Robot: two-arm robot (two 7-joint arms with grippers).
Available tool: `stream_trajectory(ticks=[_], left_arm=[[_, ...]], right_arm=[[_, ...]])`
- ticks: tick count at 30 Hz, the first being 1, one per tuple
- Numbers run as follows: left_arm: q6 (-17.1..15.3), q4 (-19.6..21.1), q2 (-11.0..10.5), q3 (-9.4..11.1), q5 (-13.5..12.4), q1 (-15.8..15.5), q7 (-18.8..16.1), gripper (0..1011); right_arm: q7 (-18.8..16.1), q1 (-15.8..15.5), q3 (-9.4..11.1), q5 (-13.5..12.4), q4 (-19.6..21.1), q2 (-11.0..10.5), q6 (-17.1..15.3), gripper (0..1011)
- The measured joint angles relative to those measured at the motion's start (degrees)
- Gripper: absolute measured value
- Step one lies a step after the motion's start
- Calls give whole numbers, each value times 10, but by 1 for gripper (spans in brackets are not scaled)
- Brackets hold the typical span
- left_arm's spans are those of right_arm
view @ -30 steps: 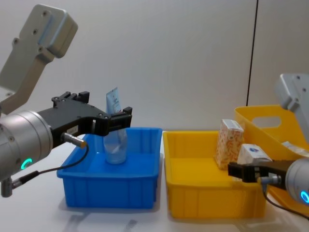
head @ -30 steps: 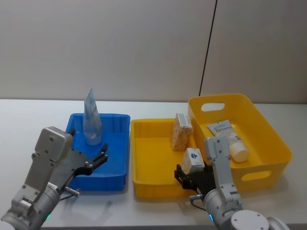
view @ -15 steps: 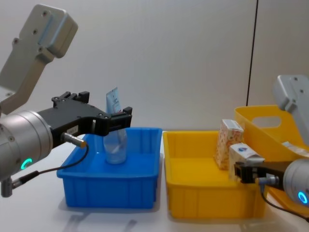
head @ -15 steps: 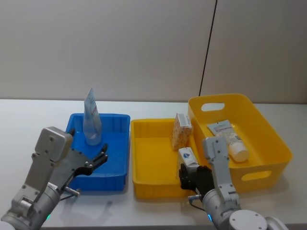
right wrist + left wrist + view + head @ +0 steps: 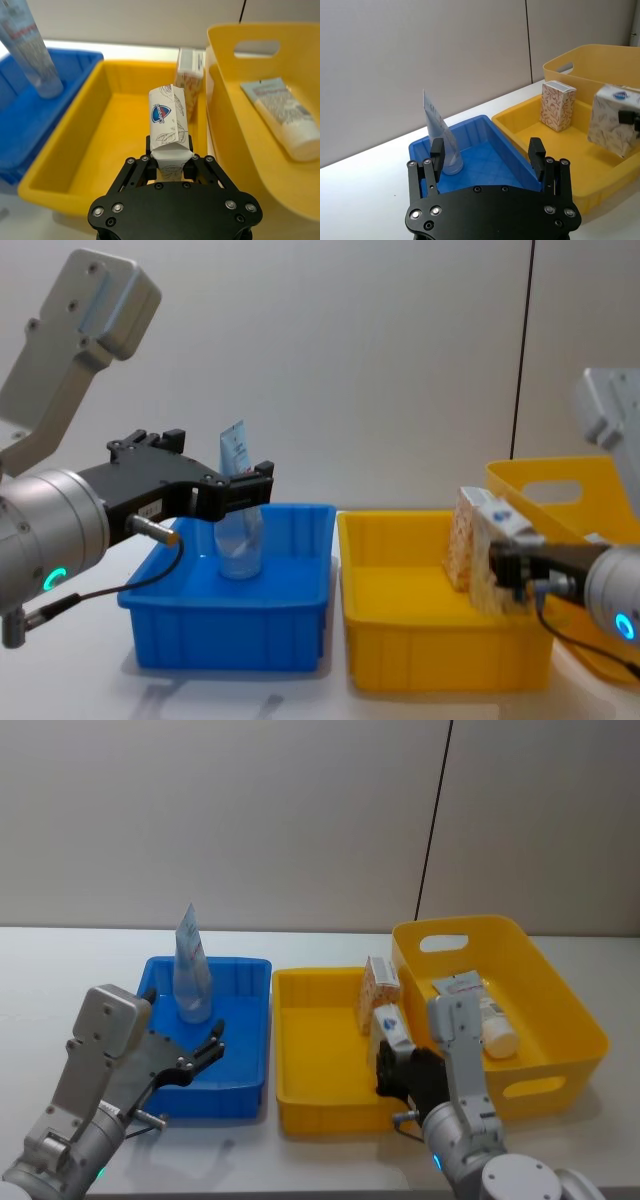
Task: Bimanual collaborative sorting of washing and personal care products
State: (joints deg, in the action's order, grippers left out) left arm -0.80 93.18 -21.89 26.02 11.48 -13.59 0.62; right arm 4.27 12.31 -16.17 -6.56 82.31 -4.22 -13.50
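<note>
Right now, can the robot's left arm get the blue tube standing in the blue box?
Probably yes. The left gripper is open, facing the tube in the blue bin, with nothing between them.

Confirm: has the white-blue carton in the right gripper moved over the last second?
Yes. The white-blue carton has tilted and moved away from the yellow tray's front wall, toward the orange-speckled carton.

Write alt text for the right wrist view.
The right tool is shut on a white-blue carton, holding it above the shallow yellow bin. Beyond it an orange-speckled carton stands in that bin, a tube lies in the deeper yellow bin, and another tube stands in the blue bin.
</note>
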Motion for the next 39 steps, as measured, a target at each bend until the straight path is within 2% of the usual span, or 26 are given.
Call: stream_trajectory(ticks=[6, 16, 25, 32, 39], left_arm=[[0, 0, 0, 0, 0, 0, 0, 1001], [0, 0, 0, 0, 0, 0, 0, 1001], [0, 0, 0, 0, 0, 0, 0, 1001], [0, 0, 0, 0, 0, 0, 0, 1001], [0, 0, 0, 0, 0, 0, 0, 1001]], right_arm=[[-8, 6, 5, -3, 5, 4, 29, 229], [-28, 29, 24, -28, 21, 19, 75, 217], [-32, 63, 61, -57, 38, 39, 107, 217], [-15, 72, 85, -61, 50, 45, 109, 217], [19, 72, 112, -55, 69, 47, 80, 217]])
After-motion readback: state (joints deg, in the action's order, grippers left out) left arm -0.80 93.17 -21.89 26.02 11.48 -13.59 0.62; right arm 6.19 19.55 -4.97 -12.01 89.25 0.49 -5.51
